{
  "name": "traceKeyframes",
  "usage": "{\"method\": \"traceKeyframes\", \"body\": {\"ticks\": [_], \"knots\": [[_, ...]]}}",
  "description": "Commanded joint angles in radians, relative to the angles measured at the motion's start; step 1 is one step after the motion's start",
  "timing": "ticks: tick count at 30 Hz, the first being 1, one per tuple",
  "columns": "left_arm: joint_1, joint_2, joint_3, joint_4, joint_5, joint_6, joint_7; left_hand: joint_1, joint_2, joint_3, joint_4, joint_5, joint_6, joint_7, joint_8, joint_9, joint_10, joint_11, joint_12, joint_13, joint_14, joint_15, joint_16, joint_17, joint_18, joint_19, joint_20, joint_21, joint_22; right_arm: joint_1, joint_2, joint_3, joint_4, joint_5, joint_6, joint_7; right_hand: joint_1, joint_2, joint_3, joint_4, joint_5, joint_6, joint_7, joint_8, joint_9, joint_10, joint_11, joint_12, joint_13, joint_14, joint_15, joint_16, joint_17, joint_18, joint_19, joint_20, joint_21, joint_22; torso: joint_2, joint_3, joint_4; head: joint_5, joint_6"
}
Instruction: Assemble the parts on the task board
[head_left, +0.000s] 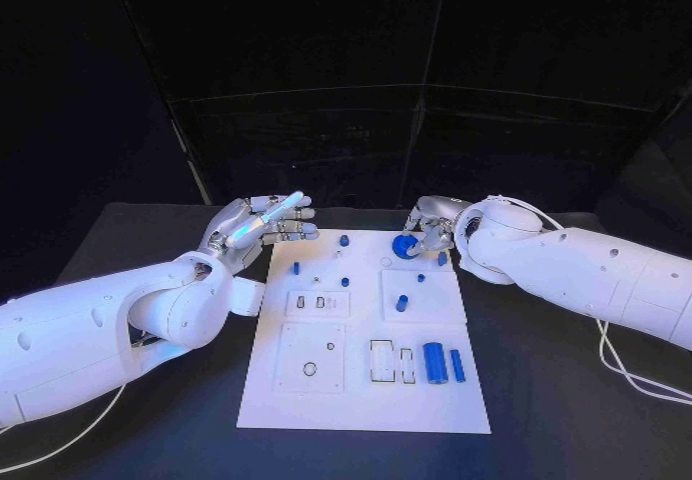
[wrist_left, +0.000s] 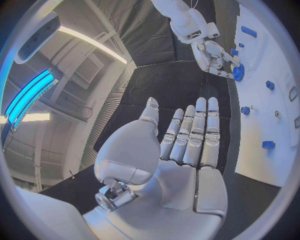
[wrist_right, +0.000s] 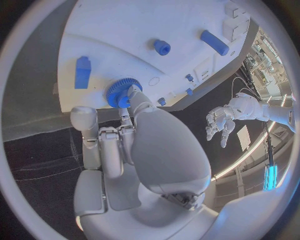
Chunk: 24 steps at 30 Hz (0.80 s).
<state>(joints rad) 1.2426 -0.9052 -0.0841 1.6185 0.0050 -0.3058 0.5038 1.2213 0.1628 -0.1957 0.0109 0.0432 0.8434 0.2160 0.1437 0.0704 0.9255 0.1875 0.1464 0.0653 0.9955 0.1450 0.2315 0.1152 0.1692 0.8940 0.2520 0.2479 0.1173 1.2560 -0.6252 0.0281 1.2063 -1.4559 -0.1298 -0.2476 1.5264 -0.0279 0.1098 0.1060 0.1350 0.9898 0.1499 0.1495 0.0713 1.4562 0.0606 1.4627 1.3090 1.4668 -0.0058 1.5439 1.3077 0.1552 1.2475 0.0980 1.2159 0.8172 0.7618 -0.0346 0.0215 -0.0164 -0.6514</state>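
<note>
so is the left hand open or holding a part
Open. The left hand has straight, spread fingers and a bare palm, held off the board.

Small blue pegs stand up along the far part of the flat white task board. The black table beside it lies bare.
</note>
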Motion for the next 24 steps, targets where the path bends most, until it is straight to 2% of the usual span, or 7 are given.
{"method": "traceKeyframes", "body": {"ticks": [1,4,7,11,14,18,24], "knots": [[0.002,0.000,0.001,0.001,0.000,0.014,0.004,0.007,0.006,0.000,-0.007,0.003,0.006,0.031,-0.006,-0.002,0.000,0.009,-0.007,-0.002,-0.002,0.005,-0.004,-0.001,0.009,0.006,0.001,-0.004,-0.001,0.000,-0.002,0.001,0.020,-0.048,-0.118,0.041,-0.007,0.018,0.013,0.000,0.013,0.013,-0.005,0.008,0.003,0.007,-0.001,0.005,0.104,0.088,-0.009,0.004,0.187,-0.021,0.006,-0.007,0.008,0.005,-0.001,-0.0001,-0.0007,0.000,0.001],[0.002,0.000,0.001,0.000,0.000,0.015,0.004,0.007,0.006,0.000,-0.007,0.003,0.006,0.031,-0.006,-0.002,0.000,0.009,-0.007,-0.002,-0.002,0.005,-0.004,-0.001,0.009,0.006,0.001,-0.004,-0.001,-0.001,-0.005,0.001,0.043,-0.058,-0.158,0.054,-0.018,0.016,0.026,-0.003,0.022,0.020,-0.007,0.008,0.002,0.012,-0.004,0.008,0.110,0.089,-0.011,0.005,0.190,-0.022,0.009,-0.009,0.011,0.009,0.000,0.0007,0.0004,0.000,0.002],[0.002,0.001,0.001,0.000,0.000,0.015,0.003,0.007,0.006,0.000,-0.007,0.003,0.006,0.031,-0.006,-0.002,0.000,0.009,-0.007,-0.002,-0.002,0.005,-0.004,-0.001,0.009,0.006,0.001,-0.004,-0.001,-0.002,-0.009,0.001,0.078,-0.063,-0.183,0.065,-0.037,0.002,0.038,-0.005,0.044,0.016,-0.006,0.001,-0.002,0.010,-0.004,0.005,0.107,0.089,-0.011,0.005,0.191,-0.022,0.010,-0.010,0.012,0.009,0.000,0.0002,0.0009,0.003,0.003],[0.002,0.001,0.001,0.000,0.000,0.015,0.003,0.007,0.006,0.000,-0.007,0.003,0.006,0.031,-0.006,-0.002,0.000,0.009,-0.007,-0.002,-0.002,0.005,-0.004,-0.001,0.009,0.006,0.001,-0.004,-0.001,-0.002,-0.006,0.001,0.113,-0.069,-0.187,0.067,-0.047,-0.003,0.046,-0.005,0.048,0.016,-0.006,-0.002,-0.003,0.010,-0.003,0.004,0.106,0.089,-0.011,0.005,0.190,-0.022,0.010,-0.010,0.011,0.008,0.000,-0.0012,0.0013,0.003,0.003],[0.002,0.001,0.001,0.000,0.000,0.015,0.003,0.007,0.006,0.000,-0.007,0.003,0.006,0.031,-0.006,-0.002,0.000,0.009,-0.007,-0.002,-0.002,0.005,-0.004,-0.001,0.009,0.006,0.001,-0.004,-0.001,-0.002,0.006,0.001,0.128,-0.074,-0.190,0.065,-0.051,-0.004,0.048,-0.005,0.049,0.016,-0.006,-0.002,-0.003,0.009,-0.003,0.004,0.106,0.089,-0.011,0.005,0.190,-0.022,0.010,-0.010,0.011,0.008,0.000,-0.0007,0.0016,0.006,0.004],[0.002,0.001,0.001,0.000,0.000,0.015,0.003,0.007,0.006,0.000,-0.007,0.003,0.006,0.031,-0.006,-0.002,0.000,0.009,-0.007,-0.002,-0.002,0.005,-0.004,-0.001,0.009,0.006,0.001,-0.004,-0.001,-0.002,0.032,0.001,0.130,-0.086,-0.188,0.060,-0.055,-0.006,0.051,-0.005,0.050,0.016,-0.005,-0.003,-0.003,0.009,-0.003,0.003,0.106,0.089,-0.011,0.005,0.190,-0.022,0.009,-0.010,0.011,0.007,0.000,-0.0008,0.0025,0.008,0.004],[0.002,0.003,0.001,0.000,0.000,0.015,0.003,0.007,0.006,0.000,-0.007,0.003,0.006,0.031,-0.006,-0.002,0.000,0.009,-0.007,-0.002,-0.002,0.005,-0.004,-0.001,0.009,0.006,0.001,-0.004,-0.001,-0.003,0.092,0.000,0.100,-0.115,-0.170,0.061,-0.056,-0.007,0.052,-0.005,0.050,0.016,-0.005,-0.004,-0.003,0.009,-0.003,0.003,0.105,0.089,-0.011,0.006,0.192,-0.022,0.010,-0.010,0.012,0.009,0.001,-0.0012,0.0018,0.011,0.004]]}}
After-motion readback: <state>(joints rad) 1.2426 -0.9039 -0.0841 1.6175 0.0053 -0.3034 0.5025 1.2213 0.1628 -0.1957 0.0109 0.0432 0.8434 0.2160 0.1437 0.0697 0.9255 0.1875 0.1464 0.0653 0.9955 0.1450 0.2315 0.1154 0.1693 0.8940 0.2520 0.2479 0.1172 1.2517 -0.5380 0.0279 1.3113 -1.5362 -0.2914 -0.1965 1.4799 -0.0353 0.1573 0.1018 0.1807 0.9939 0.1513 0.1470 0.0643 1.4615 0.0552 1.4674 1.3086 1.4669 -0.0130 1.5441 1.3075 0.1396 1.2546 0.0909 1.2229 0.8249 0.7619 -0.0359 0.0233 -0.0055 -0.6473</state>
